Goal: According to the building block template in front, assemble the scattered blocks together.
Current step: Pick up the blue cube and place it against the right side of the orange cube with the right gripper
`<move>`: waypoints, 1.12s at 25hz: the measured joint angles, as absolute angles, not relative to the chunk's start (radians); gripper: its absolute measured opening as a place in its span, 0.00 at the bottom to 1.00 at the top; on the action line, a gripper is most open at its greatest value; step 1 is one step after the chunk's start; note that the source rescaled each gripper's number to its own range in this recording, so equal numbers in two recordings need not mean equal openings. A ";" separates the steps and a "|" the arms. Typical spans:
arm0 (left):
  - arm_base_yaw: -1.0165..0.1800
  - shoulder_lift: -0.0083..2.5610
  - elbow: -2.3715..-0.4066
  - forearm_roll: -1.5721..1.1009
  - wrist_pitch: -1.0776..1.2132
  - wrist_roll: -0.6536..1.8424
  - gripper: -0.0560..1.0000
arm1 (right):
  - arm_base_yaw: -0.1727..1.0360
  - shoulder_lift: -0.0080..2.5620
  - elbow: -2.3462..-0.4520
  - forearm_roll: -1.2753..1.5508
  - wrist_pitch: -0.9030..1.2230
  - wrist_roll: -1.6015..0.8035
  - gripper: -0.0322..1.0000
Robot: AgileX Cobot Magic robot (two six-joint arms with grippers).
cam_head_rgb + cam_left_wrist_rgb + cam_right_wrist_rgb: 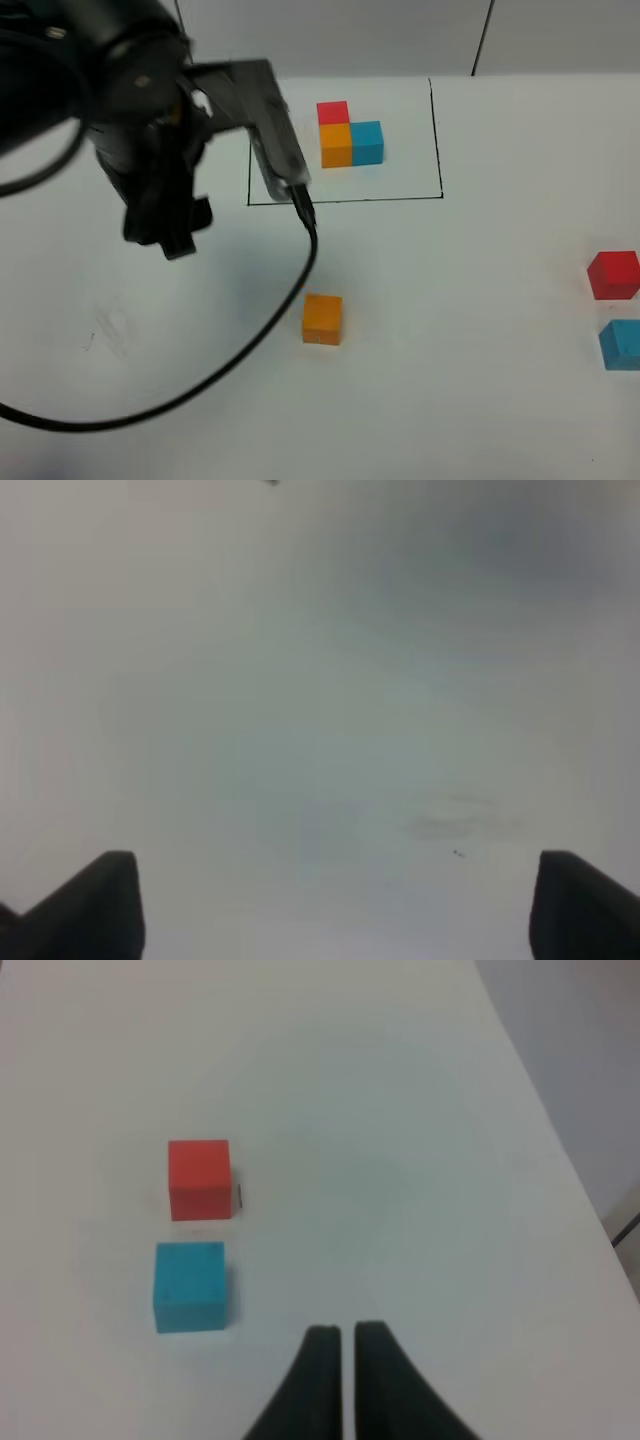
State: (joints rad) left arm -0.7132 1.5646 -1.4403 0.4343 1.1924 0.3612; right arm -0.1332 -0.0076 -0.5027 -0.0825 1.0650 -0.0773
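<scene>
The building block template point(350, 135) is an L of red, orange and blue cubes inside a thin black frame at the back middle. The loose orange cube point(322, 319) lies in the middle of the table. The loose red cube point(613, 274) and light blue cube point(621, 344) lie at the right edge of the exterior view, a little apart. My left gripper point(170, 230) hangs to the left of the frame; the left wrist view shows it open point(335, 870) over bare table. My right gripper point(345, 1360) is shut and empty, beside the red cube point(199, 1178) and blue cube point(190, 1285); it is out of the exterior view.
A black cable point(290, 300) loops from the left arm's camera mount point(270, 130) down across the table, passing just left of the orange cube. The white table point(460, 400) runs on well past the red and blue cubes on the right. Faint smudges point(105, 335) mark the left side.
</scene>
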 joint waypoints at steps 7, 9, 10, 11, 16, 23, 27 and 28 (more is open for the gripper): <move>-0.563 1.225 -1.440 0.438 1.194 0.307 0.88 | -0.133 -0.008 -0.503 -0.083 1.065 -0.077 0.03; -0.532 1.116 -1.440 0.436 1.194 0.305 0.88 | -0.133 -0.008 -0.503 -0.083 1.065 -0.077 0.03; -0.523 1.069 -1.440 0.434 1.194 0.305 0.88 | -0.133 -0.008 -0.503 -0.083 1.065 -0.077 0.03; -0.519 1.001 -1.440 0.430 1.195 0.304 0.88 | -0.133 -0.008 -0.503 -0.083 1.065 -0.077 0.03; -0.513 0.726 -1.443 0.408 1.195 0.302 0.88 | -0.133 -0.008 -0.503 -0.083 1.065 -0.077 0.03; -0.396 0.466 -1.419 0.389 1.195 0.396 0.87 | -0.133 -0.008 -0.503 -0.083 1.065 -0.077 0.03; -0.295 0.337 -1.300 0.313 1.195 0.373 0.85 | -0.133 -0.008 -0.503 -0.083 1.065 -0.077 0.03; -0.269 0.302 -1.255 0.289 1.195 0.351 0.85 | -0.133 -0.008 -0.503 -0.083 1.065 -0.077 0.03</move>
State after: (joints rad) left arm -0.2693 0.3016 -1.2547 0.2893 1.1952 0.3513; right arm -0.1332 -0.0076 -0.5027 -0.0825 1.0650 -0.0773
